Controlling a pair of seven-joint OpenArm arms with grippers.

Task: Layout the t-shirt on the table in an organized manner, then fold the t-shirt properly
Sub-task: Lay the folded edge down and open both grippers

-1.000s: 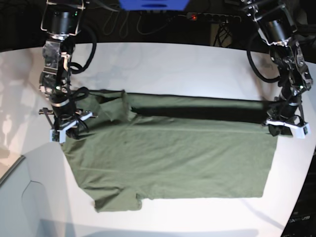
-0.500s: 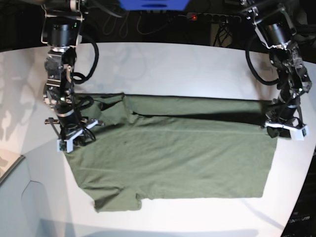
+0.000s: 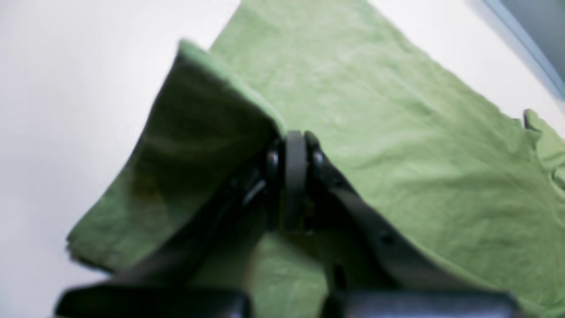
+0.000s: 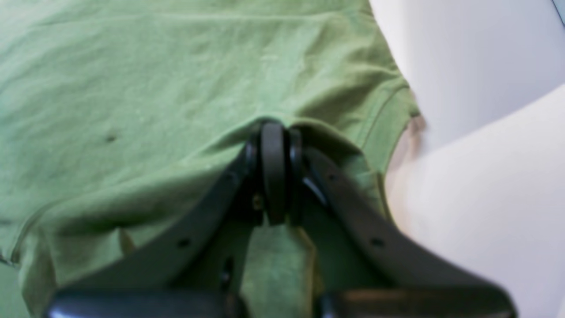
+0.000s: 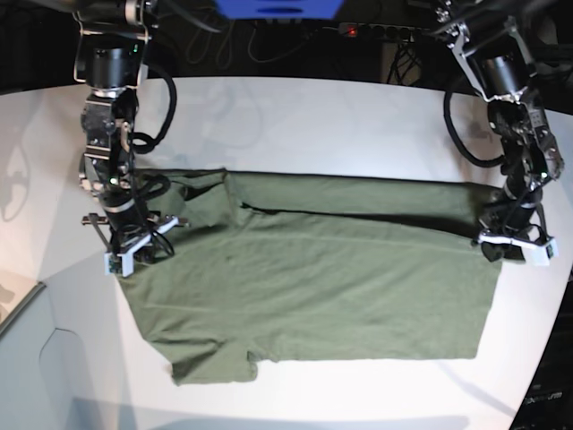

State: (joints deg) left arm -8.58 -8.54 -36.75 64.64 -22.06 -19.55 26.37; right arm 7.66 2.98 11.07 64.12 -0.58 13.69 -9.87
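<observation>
The olive-green t-shirt (image 5: 313, 287) lies spread on the white table (image 5: 313, 125), its far long edge folded over toward the front in a band. My left gripper (image 5: 510, 246), at the right in the base view, is shut on the shirt's far right corner. In the left wrist view that gripper (image 3: 293, 141) pinches a raised fold of the shirt (image 3: 397, 132). My right gripper (image 5: 134, 246) is shut on the shirt at its left end, near the sleeve. In the right wrist view that gripper (image 4: 273, 128) pinches a ridge of the shirt (image 4: 154, 88).
A power strip (image 5: 385, 31), cables and a blue object (image 5: 277, 9) lie beyond the table's far edge. The table's curved edge runs along the lower left, with grey floor (image 5: 36, 358) beyond it. The table's right edge is close to my left gripper.
My right gripper moved forward and down with the shirt's left end. My left gripper moved slightly forward. The folded band now lies flatter, with less shadow under it.
</observation>
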